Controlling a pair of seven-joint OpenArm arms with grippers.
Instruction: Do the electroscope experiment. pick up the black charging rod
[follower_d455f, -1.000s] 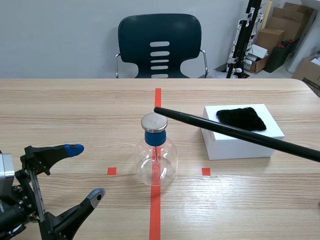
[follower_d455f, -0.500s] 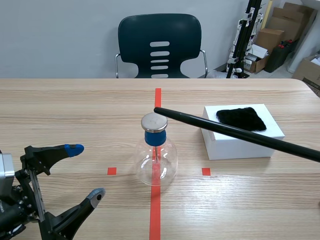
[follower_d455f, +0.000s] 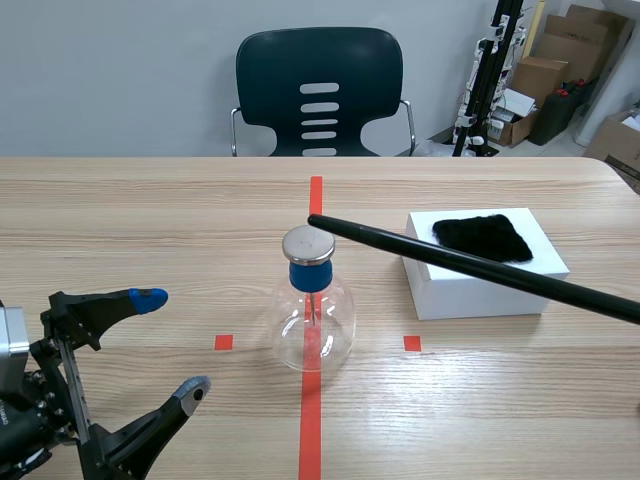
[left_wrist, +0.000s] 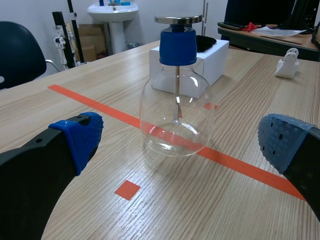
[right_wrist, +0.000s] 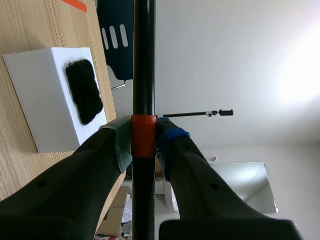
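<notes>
The black charging rod (follower_d455f: 470, 262) hangs in the air, slanting from the right edge of the scene to a tip just above the electroscope's metal cap (follower_d455f: 308, 244). In the right wrist view my right gripper (right_wrist: 144, 142) is shut on the black charging rod (right_wrist: 143, 60) at its orange band. The electroscope, a glass flask (follower_d455f: 313, 322) with a blue stopper, stands on the red centre line. My left gripper (follower_d455f: 170, 342) stands open at the near left; in its wrist view the electroscope flask (left_wrist: 176, 110) stands ahead between the open fingers (left_wrist: 80, 137).
A white box (follower_d455f: 484, 262) with a black fur cloth (follower_d455f: 481, 238) on top sits right of the flask. A dark chair (follower_d455f: 318, 92) stands beyond the table's far edge, with cardboard boxes and a stand at the back right.
</notes>
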